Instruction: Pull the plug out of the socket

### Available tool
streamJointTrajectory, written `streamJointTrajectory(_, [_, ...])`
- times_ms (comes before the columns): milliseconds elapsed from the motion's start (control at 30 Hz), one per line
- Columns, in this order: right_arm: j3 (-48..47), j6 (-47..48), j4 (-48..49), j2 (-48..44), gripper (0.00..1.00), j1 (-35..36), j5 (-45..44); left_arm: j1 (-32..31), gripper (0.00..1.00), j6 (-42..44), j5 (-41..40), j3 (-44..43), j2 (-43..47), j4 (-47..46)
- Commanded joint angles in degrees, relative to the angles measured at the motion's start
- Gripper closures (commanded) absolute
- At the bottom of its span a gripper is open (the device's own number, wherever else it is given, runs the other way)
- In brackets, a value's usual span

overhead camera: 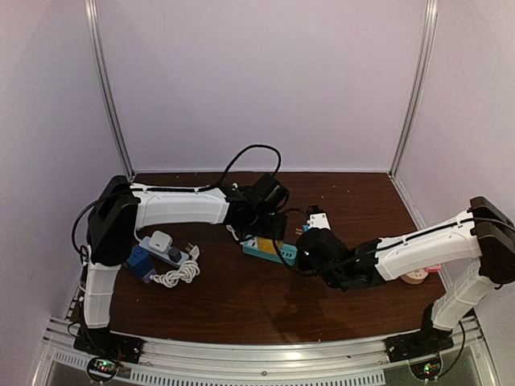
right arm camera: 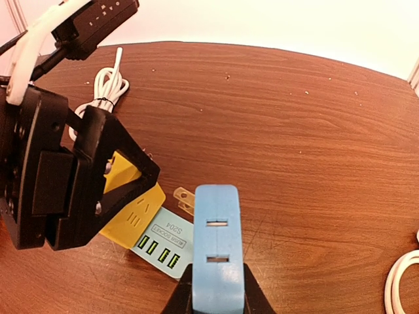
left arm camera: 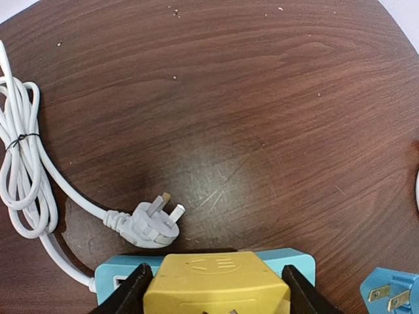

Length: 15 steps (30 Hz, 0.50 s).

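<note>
Light-blue two-pin plug block point(right arm camera: 217, 248) pinched in the right tool point(right arm camera: 216, 294), clear of the turquoise power strip point(right arm camera: 163, 243).
Its brass pins point(right arm camera: 184, 199) show bare, just beside the strip on the dark wooden surface point(left arm camera: 262, 131). The left tool point(left arm camera: 215, 294) is clamped on the yellow block point(left arm camera: 216, 275) seated on that strip. A white three-pin plug point(left arm camera: 154, 222) lies pins-up near the strip, its white cable point(left arm camera: 23, 163) bundled alongside.

Yellow plug point(left arm camera: 216, 280), base beyond bottom edge
</note>
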State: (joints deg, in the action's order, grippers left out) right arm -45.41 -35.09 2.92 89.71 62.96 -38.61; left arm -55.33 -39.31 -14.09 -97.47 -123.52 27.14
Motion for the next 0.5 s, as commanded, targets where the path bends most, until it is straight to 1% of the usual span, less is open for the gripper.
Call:
streamJointTrajectory(0, [1.2, -1.0, -1.6, -4.3, 1.0, -2.5, 2.1, 1.5, 0.67, 1.9, -0.1, 0.7, -0.9, 6.1])
streamJointTrajectory(67, [1.9, -1.3, -2.0, -6.1, 1.0, -4.1, 5.0, 1.5, 0.64, 2.4, 0.8, -0.1, -0.9, 6.0])
streamJointTrajectory(200, [3.9, -0.8, -0.5, -9.9, 1.0, -7.9, 13.0, 1.5, 0.54, 3.0, 2.6, -2.0, -0.7, 5.6])
streamJointTrajectory(267, [5.6, -0.5, 1.9, -11.7, 1.0, -10.5, 18.6, 1.5, 0.46, 3.2, 3.0, -3.1, -0.5, 5.5])
streamJointTrajectory(467, [11.0, -1.7, 8.5, -16.0, 1.0, -20.0, 33.2, 1.5, 0.28, 4.6, 4.9, -6.3, 0.1, 4.8])
